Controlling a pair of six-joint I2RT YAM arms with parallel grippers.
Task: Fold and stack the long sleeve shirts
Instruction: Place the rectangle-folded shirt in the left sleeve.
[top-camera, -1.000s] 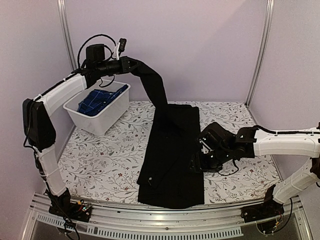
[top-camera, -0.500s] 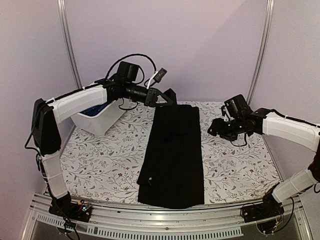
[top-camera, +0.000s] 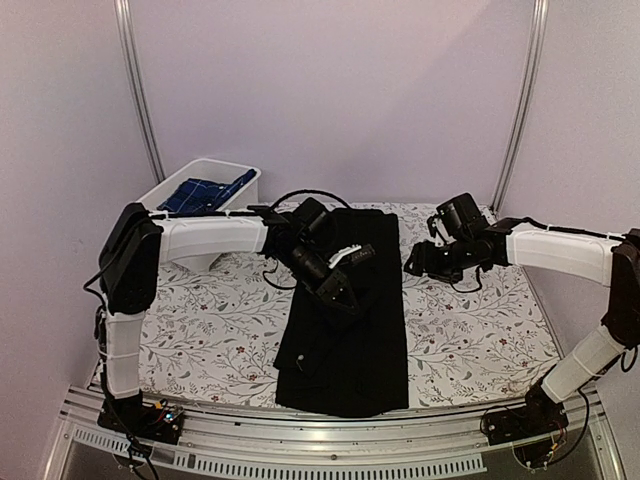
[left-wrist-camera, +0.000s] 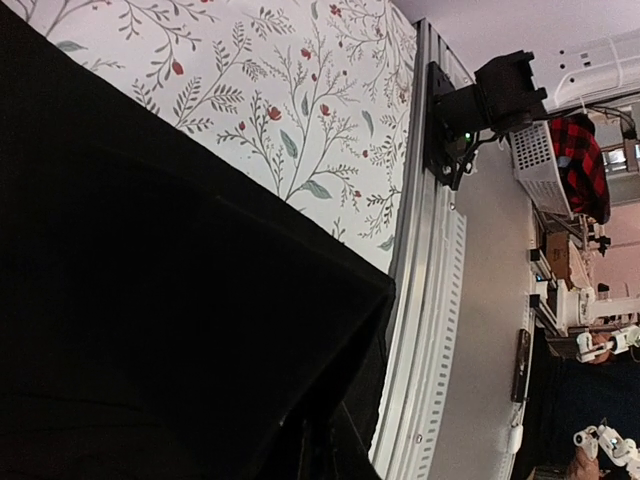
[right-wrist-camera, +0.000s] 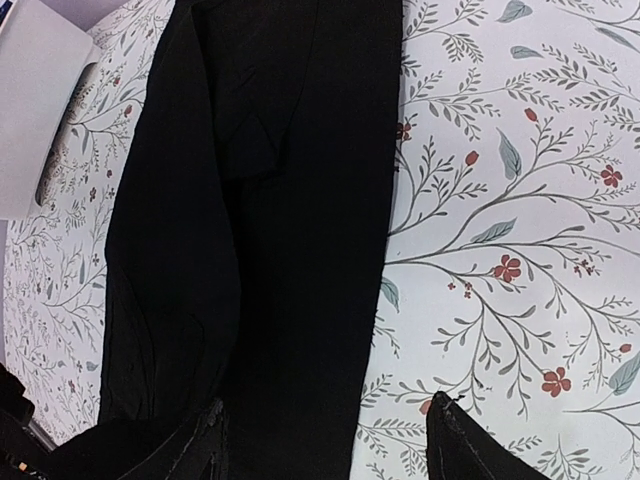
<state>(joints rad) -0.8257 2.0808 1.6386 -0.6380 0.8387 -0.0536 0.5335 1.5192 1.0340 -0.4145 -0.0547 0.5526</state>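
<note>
Now my left claw (top-camera: 340, 290) sits low over the middle of the black shirt (top-camera: 345, 360) instead of up high. The sleeve it carried lies across the body, so I judge this fold nearly done. Its jaws are almost closed, seemingly pinching the cuff. Further back, my right claw (top-camera: 415, 265) hovers wide and empty beside the shirt's right edge. The shirt lies as a long flat strip on the flowered table (top-camera: 200, 320). Farthest off, the plaid shirt (top-camera: 200, 193) sits crumpled in the tub (top-camera: 228, 166).

Floral-printed table (top-camera: 470, 320) is overlaid at centre by a lengthwise-folded black shirt (top-camera: 350, 350); white tub (top-camera: 228, 164) is set far-left.
</note>
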